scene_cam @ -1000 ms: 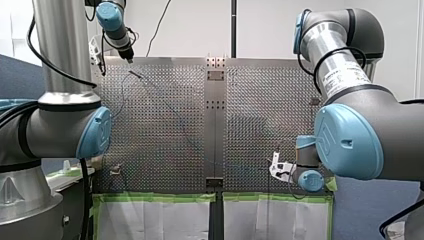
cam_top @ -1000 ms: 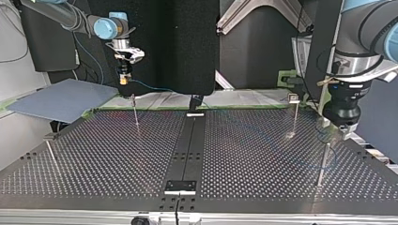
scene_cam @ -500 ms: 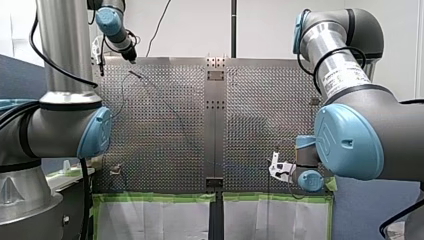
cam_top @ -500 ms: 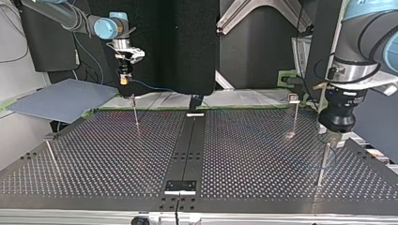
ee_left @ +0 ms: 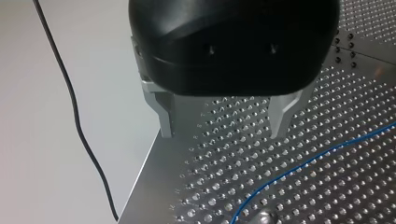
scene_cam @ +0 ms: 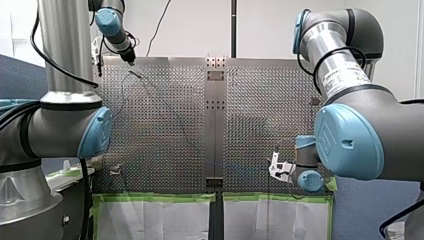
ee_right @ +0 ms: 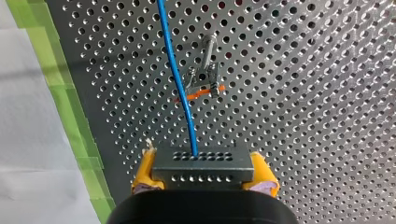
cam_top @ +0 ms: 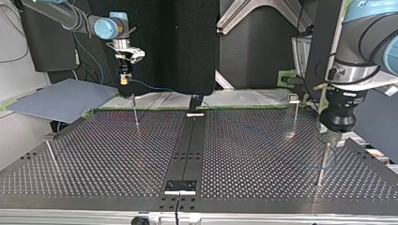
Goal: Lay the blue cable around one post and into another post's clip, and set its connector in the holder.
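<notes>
The blue cable [ee_right: 180, 79] is a plain bright blue. The surface [ee_right: 289, 93] under it is silver-grey metal, patterned all over with even rows of small round holes. Green tape [ee_right: 60, 93] edges it, next to a white sheet [ee_right: 23, 140]. The grey clip post [ee_right: 205, 77] wears a small orange band. My right gripper [ee_right: 203, 171] shows yellow pads, possibly tinged purple at the corners, around a grey connector [ee_right: 203, 161] with two rows of dots. My left gripper [ee_left: 222, 135] is glossy black with pale metal fingers [ee_left: 166, 112].
</notes>
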Controlling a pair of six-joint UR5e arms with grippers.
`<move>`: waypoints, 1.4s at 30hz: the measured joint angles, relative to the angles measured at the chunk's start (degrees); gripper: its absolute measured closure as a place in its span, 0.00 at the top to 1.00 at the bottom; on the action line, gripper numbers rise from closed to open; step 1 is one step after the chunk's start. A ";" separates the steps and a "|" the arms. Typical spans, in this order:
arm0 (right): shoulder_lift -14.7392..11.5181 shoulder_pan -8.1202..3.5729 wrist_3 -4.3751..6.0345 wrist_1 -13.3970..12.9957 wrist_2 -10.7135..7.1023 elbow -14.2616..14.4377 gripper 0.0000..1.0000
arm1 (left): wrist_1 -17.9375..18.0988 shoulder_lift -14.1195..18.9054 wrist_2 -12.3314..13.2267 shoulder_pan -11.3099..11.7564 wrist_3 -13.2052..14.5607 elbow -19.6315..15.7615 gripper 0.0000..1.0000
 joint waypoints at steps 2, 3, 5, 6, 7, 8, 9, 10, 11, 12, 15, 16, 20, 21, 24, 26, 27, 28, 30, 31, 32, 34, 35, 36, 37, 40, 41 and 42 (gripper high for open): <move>0.00 0.00 0.01 -0.06 0.00 0.00 0.00 | -0.19 -0.15 -0.14 0.00 0.00 0.00 1.00; 0.00 0.01 0.01 -0.09 0.00 0.01 0.00 | -0.32 -0.21 -0.33 0.00 -0.01 0.00 1.00; 0.00 0.03 0.01 -0.09 0.01 0.02 0.00 | -0.61 -0.27 -0.76 0.01 -0.01 0.00 1.00; 0.01 0.05 0.01 -0.09 0.00 0.02 0.00 | -0.86 -0.30 -1.15 0.01 -0.01 0.00 1.00; 0.01 0.08 0.01 -0.06 0.00 0.01 0.00 | -1.08 -0.33 -1.47 0.01 -0.01 0.00 1.00; 0.01 0.10 0.01 -0.04 0.01 0.01 0.00 | -1.32 -0.37 -1.84 0.00 0.00 0.00 1.00; 0.01 0.12 0.01 -0.03 0.00 0.01 0.00 | -1.69 -0.43 -2.36 0.00 0.03 -0.01 1.00; 0.00 0.15 0.01 0.00 0.00 0.01 0.00 | -2.00 -0.48 -2.79 0.00 0.05 -0.01 1.00; 0.00 0.17 0.01 0.01 0.00 0.01 0.00 | -2.32 -0.54 -3.26 0.00 0.08 -0.01 1.00; 0.01 0.18 0.00 0.02 0.00 0.01 0.00 | -2.67 -0.62 -3.92 0.00 0.11 -0.01 1.00; 0.00 0.23 -0.04 0.03 -0.02 0.00 0.00 | -3.26 -0.71 -5.22 0.01 0.17 -0.08 1.00; 0.01 0.26 -0.05 0.03 -0.04 0.00 0.00 | -3.35 -0.72 -5.44 0.01 0.18 -0.14 1.00; 0.00 0.34 -0.09 0.09 -0.04 0.00 0.00 | -3.52 -0.75 -6.05 0.02 0.21 -0.69 1.00; 0.00 0.36 -0.11 0.11 -0.04 0.00 0.00 | -3.54 -0.76 -6.21 0.02 0.22 -0.90 1.00; 0.02 0.38 -0.14 0.18 -0.04 0.01 0.00 | -3.57 -0.77 -6.43 0.02 0.21 -1.25 1.00; 0.01 0.39 -0.15 0.19 -0.04 0.00 0.00 | -3.60 -0.80 -6.48 0.02 0.23 -1.33 1.00; 0.01 0.39 -0.16 0.19 -0.04 0.00 0.00 | -3.61 -0.82 -6.50 0.02 0.24 -1.37 1.00; 0.01 0.39 -0.16 0.20 -0.04 0.00 0.00 | -3.62 -0.82 -6.51 0.02 0.24 -1.38 1.00; 0.00 0.40 -0.16 0.20 -0.03 0.00 0.00 | -3.63 -0.82 -6.52 0.02 0.25 -1.38 1.00; 0.00 0.40 -0.17 0.20 -0.03 0.00 0.00 | -3.65 -0.83 -6.52 0.02 0.25 -1.38 1.00; -0.01 0.40 -0.16 0.20 -0.02 0.00 0.00 | -3.67 -0.83 -6.53 0.00 0.25 -1.38 1.00; -0.01 0.40 -0.17 0.21 -0.01 0.00 0.00 | -3.70 -0.83 -6.53 0.01 0.26 -1.38 1.00; -0.01 0.40 -0.17 0.20 -0.01 0.00 0.00 | -3.71 -0.83 -6.53 0.01 0.26 -1.38 1.00; -0.01 0.40 -0.17 0.21 0.00 0.00 0.00 | -3.71 -0.84 -6.53 0.01 0.26 -1.38 1.00; -0.02 0.40 -0.17 0.21 0.00 0.00 0.00 | -3.72 -0.84 -6.53 0.01 0.27 -1.38 1.00; -0.01 0.40 -0.17 0.21 0.00 0.01 0.00 | -3.73 -0.84 -6.53 0.01 0.31 -1.39 1.00; -0.02 0.40 -0.17 0.21 0.00 0.00 0.00 | -3.73 -0.84 -6.53 0.01 0.32 -1.40 1.00; -0.02 0.40 -0.16 0.21 0.00 0.00 0.00 | -3.73 -0.84 -6.53 0.01 0.33 -1.40 1.00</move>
